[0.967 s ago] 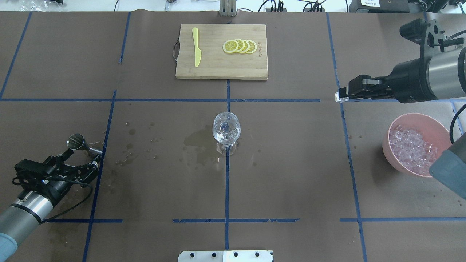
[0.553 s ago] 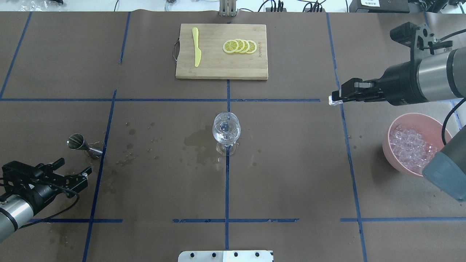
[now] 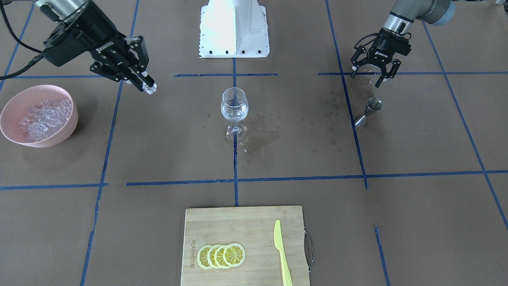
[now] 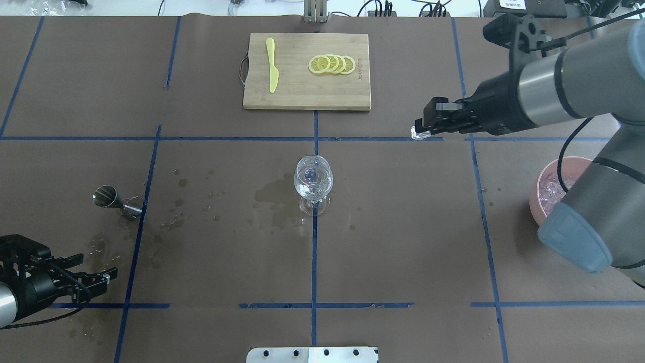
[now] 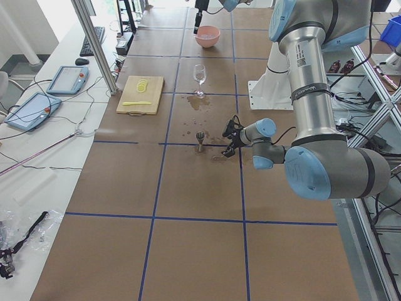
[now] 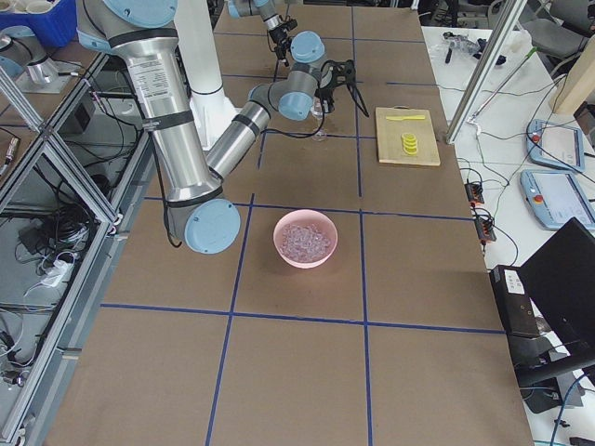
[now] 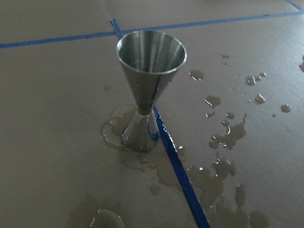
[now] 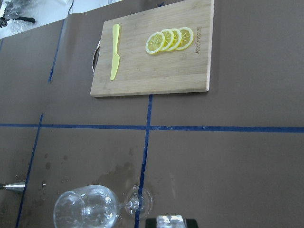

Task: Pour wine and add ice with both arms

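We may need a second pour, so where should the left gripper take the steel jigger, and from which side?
Take the jigger at its narrow waist, where the two cones meet: it stands upright, wide cup up, and the cones would likely keep it from slipping. Bring the open left gripper in level from the robot's side, fingers either side of the waist.

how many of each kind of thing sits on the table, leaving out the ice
wine glass: 1
jigger: 1
pink bowl: 1
cutting board: 1
yellow knife: 1
lemon slices: 4
total: 9
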